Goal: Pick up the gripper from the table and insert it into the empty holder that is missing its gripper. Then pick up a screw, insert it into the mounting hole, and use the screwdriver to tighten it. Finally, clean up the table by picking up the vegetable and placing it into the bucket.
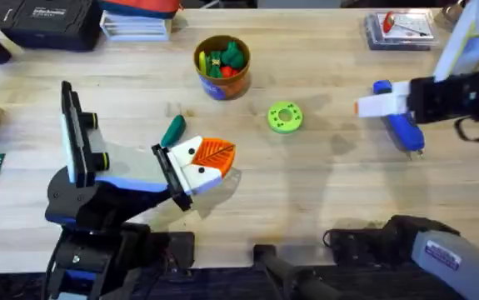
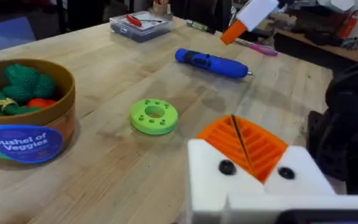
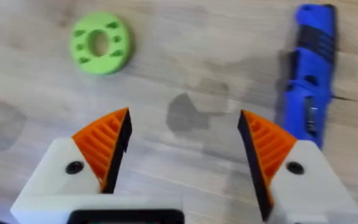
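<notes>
the left end effector (image 1: pixel 210 162) is held up over the wooden surface (image 1: pixel 306 200), its white mounts and orange ribbed pads pressed together with no gap and nothing between them. just beyond it, a little to its left, lies a dark-green vegetable (image 1: pixel 173 130) flat on the wood. it looks small, light, smooth and tapered, so a pinch across its thicker middle seems safer than at the narrow end, where it could squirt out.

farther ahead of that end effector stands the bucket (image 1: pixel 221 67), blue-labelled with a yellow rim, already holding green, red and yellow toy produce. off to its right lies a flat bright-green disc (image 1: pixel 285 117) with a centre hole.

the right end effector (image 3: pixel 182 146) hangs above the surface with its orange pads spread wide and empty. the screwdriver (image 3: pixel 310 74) lies just beside its right pad, flat on the wood. it looks rigid, round and heavier at the body, likely to roll; i would take it across the banded mid-section, pads square to its length. past it, a clear case (image 1: pixel 398 27) rests near the far edge.
</notes>
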Available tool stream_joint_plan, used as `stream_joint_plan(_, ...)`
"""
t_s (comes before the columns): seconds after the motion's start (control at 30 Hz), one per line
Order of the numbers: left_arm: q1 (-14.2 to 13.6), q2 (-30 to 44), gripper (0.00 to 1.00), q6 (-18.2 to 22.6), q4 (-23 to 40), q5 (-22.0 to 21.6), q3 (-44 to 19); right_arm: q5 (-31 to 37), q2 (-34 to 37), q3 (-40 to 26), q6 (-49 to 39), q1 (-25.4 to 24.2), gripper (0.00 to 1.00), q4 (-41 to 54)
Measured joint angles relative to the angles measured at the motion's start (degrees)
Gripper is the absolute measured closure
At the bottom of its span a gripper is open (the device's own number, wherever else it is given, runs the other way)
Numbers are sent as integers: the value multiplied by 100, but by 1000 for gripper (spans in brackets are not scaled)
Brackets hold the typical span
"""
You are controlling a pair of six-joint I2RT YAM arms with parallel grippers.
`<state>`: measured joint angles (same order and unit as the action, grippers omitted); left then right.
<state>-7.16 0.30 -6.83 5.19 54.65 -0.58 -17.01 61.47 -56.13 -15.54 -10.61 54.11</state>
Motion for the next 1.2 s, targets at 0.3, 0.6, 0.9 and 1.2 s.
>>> stream_joint_plan(0.3,0,2,995,0,0,0,0,423,1252,-830,-929,-1282,7,-31)
stream_joint_plan(0.6,0,0,995,0,0,0,0,894,2538,-992,-1879,-1394,7,-246)
stream_joint_plan(0.9,0,0,995,0,0,1,0,1071,4087,-2174,-2220,-1330,8,-301)
stream_joint_plan(1.2,0,2,995,0,0,0,0,1183,4901,-2377,-2412,-944,9,-340)
